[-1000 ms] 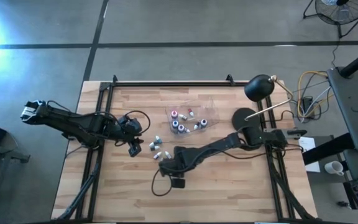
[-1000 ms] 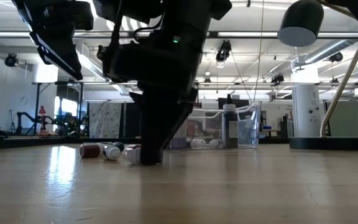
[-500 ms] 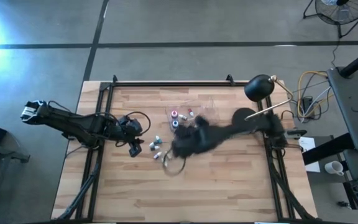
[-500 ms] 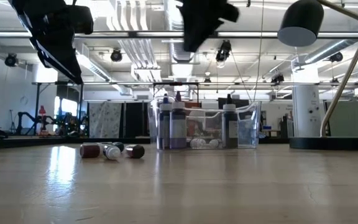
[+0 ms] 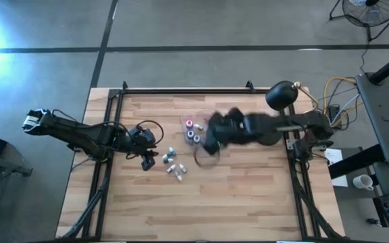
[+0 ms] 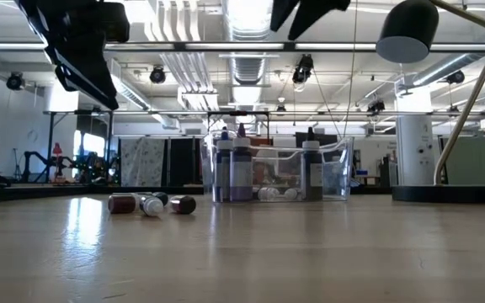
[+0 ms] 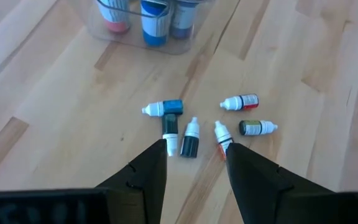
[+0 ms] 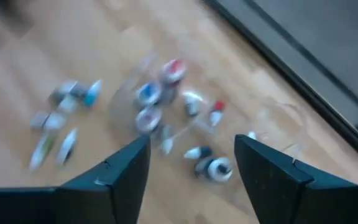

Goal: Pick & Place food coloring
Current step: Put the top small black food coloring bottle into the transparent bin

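- loose food coloring bottles (image 5: 173,164) lie on the wooden table (image 5: 248,202), at seven o'clock from the clear tub (image 5: 196,129).
- left gripper (image 7: 192,163) hovers over them, fingers spread, nothing held.
- right gripper (image 8: 191,163) hangs above the tub holding more bottles, fingers spread, empty.

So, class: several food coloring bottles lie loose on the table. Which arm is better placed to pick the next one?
Left. The left gripper hangs open right above the loose bottles. The right gripper is open and empty above the clear tub, farther from them.
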`<action>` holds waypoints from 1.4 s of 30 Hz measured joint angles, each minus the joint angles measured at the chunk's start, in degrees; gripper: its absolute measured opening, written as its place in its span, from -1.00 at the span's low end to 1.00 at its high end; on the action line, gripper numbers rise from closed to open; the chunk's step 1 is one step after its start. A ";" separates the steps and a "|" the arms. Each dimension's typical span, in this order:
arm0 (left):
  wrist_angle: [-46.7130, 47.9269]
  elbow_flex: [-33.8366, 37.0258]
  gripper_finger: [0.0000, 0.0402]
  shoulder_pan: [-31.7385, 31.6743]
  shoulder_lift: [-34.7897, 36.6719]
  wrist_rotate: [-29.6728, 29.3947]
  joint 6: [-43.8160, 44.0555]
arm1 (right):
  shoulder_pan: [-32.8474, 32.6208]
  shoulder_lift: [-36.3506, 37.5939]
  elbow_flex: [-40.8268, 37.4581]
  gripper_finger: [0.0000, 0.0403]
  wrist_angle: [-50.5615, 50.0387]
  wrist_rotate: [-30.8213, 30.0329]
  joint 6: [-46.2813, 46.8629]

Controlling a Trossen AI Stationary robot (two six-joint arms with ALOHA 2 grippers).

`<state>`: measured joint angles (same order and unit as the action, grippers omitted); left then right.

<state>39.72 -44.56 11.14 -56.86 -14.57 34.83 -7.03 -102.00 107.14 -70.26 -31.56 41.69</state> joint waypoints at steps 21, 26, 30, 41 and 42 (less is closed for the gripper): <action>-11.71 0.99 -0.30 -10.82 -25.95 9.51 -3.28 | -14.30 -0.50 -18.94 0.18 1.17 15.99 32.13; -11.21 -0.58 -0.30 -10.60 -31.22 10.83 -2.43 | -14.66 -0.49 -18.98 0.17 1.29 14.67 33.33; -11.19 -0.59 -0.31 -10.64 -33.13 10.51 -2.27 | -14.77 -0.48 -19.00 0.15 1.63 13.59 33.37; -11.63 -0.55 -0.87 -10.60 -33.48 8.10 -6.82 | -14.73 -0.48 -19.20 0.14 1.63 11.98 33.53; -11.62 -0.54 -0.87 -10.62 -32.69 8.02 -7.56 | -14.71 -0.44 -19.14 0.14 1.65 11.80 34.17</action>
<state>28.10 -45.09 0.52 -89.55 -6.55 27.26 -21.74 -102.45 88.00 -68.61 -19.76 75.86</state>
